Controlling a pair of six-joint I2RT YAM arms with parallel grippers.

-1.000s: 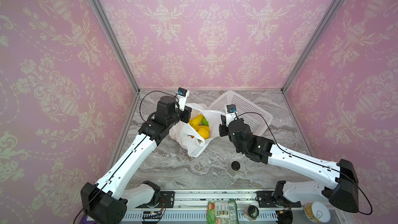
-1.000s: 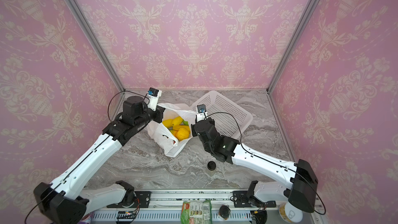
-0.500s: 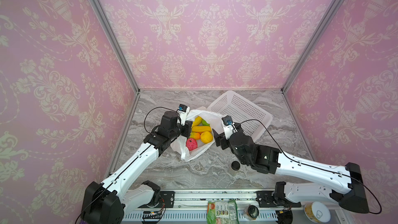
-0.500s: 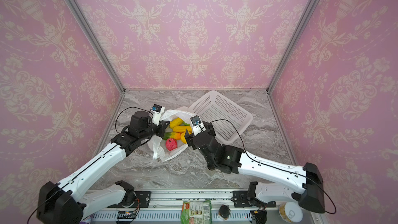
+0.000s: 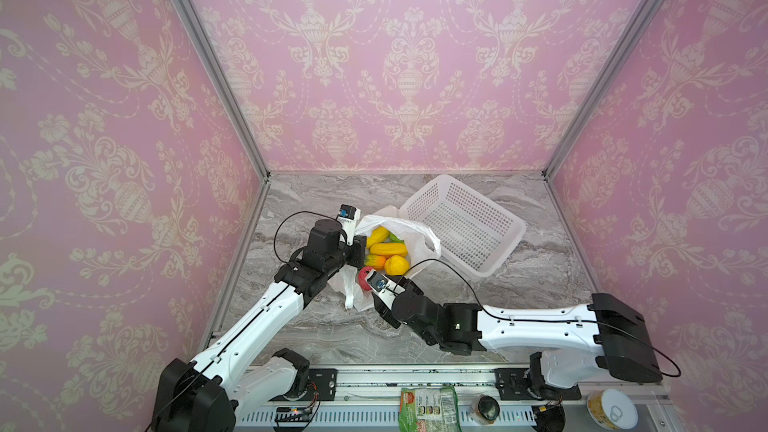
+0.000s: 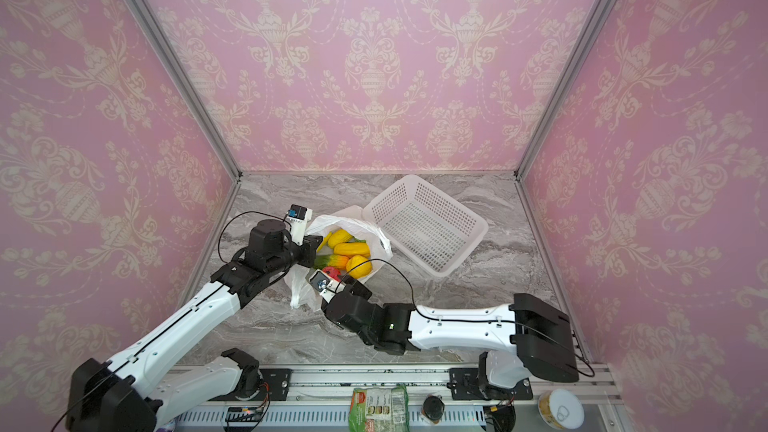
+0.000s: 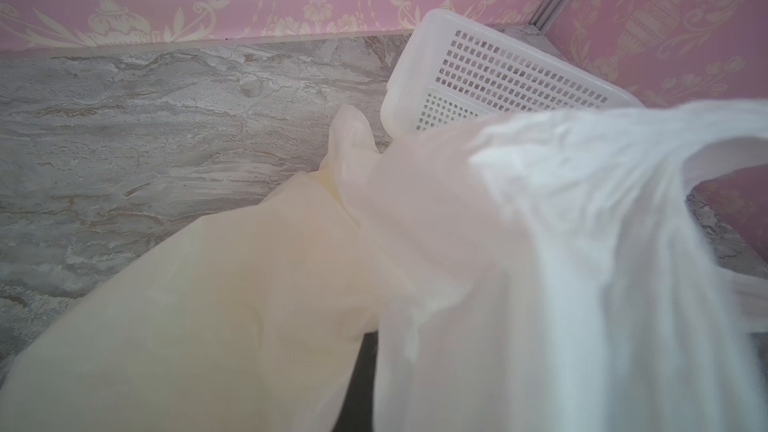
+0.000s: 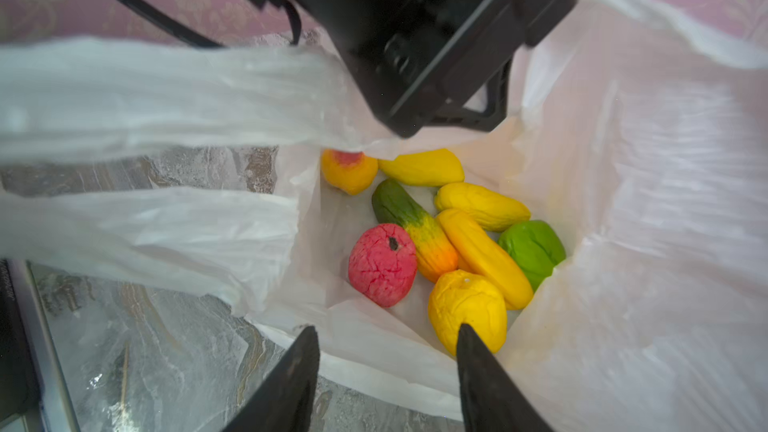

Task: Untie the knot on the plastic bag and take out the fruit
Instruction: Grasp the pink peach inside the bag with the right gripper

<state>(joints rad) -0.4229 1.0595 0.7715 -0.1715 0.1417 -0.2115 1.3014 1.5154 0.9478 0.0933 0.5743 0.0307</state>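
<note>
The white plastic bag (image 5: 417, 229) (image 6: 368, 229) lies on the marble with its mouth wide open. The knot is out of view; two loose handle strips (image 8: 145, 226) hang to one side. Several fruit (image 5: 388, 249) (image 6: 351, 249) lie inside: a pink-red round one (image 8: 382, 270), yellow pieces (image 8: 467, 309), a green one (image 8: 534, 249) and a green-orange one (image 8: 409, 224). My left gripper (image 5: 360, 250) (image 6: 314, 248) is shut on the bag's left rim (image 7: 457, 243), which hides its jaws in the left wrist view. My right gripper (image 8: 386, 332) is open just above the bag's near rim, holding nothing.
A white perforated basket (image 5: 461, 226) (image 6: 424, 222) (image 7: 498, 68) stands tilted right behind the bag. On the front rail lie a green packet (image 5: 428, 407), a small dark jar (image 5: 484, 409) and a can (image 5: 611, 409). Pink walls close three sides.
The right gripper let go of the bag's right side, opened, and swung round to its near rim. The left gripper moved lower and nearer with the bag; the pink-red fruit now shows.
</note>
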